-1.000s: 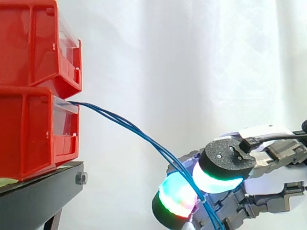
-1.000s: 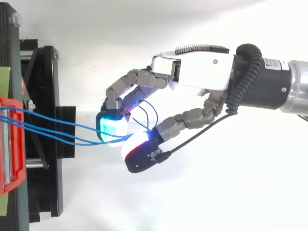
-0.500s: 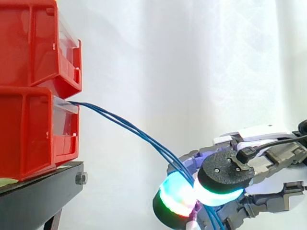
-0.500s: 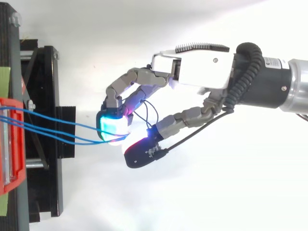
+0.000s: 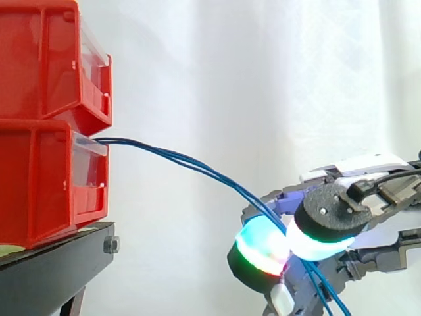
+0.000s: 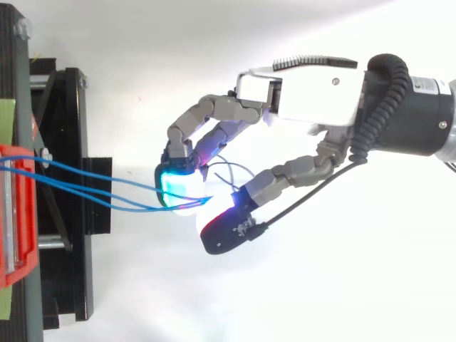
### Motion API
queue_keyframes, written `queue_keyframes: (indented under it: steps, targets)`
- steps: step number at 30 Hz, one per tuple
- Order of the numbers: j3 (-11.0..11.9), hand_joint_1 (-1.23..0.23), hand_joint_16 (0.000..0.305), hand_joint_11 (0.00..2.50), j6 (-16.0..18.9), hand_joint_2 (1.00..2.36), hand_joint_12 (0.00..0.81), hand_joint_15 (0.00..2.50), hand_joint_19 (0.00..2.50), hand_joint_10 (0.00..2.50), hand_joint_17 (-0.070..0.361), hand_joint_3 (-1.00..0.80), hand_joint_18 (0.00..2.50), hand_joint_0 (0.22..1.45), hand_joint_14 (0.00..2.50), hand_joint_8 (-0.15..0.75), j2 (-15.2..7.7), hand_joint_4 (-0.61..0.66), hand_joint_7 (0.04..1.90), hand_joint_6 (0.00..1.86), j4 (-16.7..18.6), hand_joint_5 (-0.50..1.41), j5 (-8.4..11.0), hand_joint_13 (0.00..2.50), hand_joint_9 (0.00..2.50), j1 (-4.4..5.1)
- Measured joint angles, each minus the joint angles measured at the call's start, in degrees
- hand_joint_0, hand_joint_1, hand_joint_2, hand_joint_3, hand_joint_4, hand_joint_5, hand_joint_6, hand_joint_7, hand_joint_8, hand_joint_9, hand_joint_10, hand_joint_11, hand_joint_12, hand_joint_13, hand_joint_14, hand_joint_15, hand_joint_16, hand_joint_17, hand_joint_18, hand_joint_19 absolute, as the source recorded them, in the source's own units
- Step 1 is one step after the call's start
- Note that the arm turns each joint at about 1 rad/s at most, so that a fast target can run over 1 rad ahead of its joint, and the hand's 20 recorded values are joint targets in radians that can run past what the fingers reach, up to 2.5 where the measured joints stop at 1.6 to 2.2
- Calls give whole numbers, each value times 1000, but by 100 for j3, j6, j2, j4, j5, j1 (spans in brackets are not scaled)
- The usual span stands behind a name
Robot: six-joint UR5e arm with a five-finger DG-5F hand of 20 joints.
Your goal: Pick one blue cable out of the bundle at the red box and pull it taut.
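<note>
Pads (image 5: 263, 240) of the robot hand (image 6: 306, 89) were pressed together low at the right of the side view, thumb against curled fingers, clamped on the blue cables (image 5: 197, 166). At least two strands ran into that pinch. I could not tell whether one alone was gripped or the whole bundle was caught. Below the pads, loose blue tails hung down to the right.

From the pinch the cables climbed leftward in a shallow arc and entered the front lip of the lower red box (image 5: 39, 191), with the strands close together most of the way. From above they fanned slightly apart near the box and met again at the pads. The curve suggested they were not yet taut.

The lower box sat on the black stand (image 5: 52, 270) at the left, with an upper red box (image 5: 39, 59) stacked on it. The white curtain (image 5: 230, 79) hung behind everything.

By my reading, the grasp was made and the step in hand was the pull. The next move likely called for drawing the robot hand rightward, away from the box, until the arc straightened into a line. The pinch would need to stay firm enough that the thin cable did not slide through. If several strands were indeed held, one would have to be singled out.
</note>
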Motion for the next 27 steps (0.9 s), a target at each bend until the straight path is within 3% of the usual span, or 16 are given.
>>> queue_keyframes:
  steps: [3, 7, 17, 27]
  targets:
    - [2, -626, 50, 641, -12, 1000, 389, 361, 359, 12, 112, -500, 692, 508, 13, 306, 27, 85, 1051, 881, -93, -127, 0, 805, 990, 1]
    - [10, -589, 46, 642, -23, 1000, 370, 381, 371, 11, 104, -500, 688, 559, 12, 306, 64, 92, 1107, 879, -134, -120, 5, 823, 1014, 14]
    - [14, -783, 45, 683, -38, 1007, 367, 426, 380, 12, 101, -421, 725, 657, 14, 313, 80, 83, 1080, 900, -134, -130, 1, 857, 1005, 32]
    - [14, -917, 44, 668, -32, 1000, 359, 411, 345, 13, 98, -500, 760, 738, 14, 273, 82, -110, 1006, 920, -130, -155, -21, 842, 950, 15]
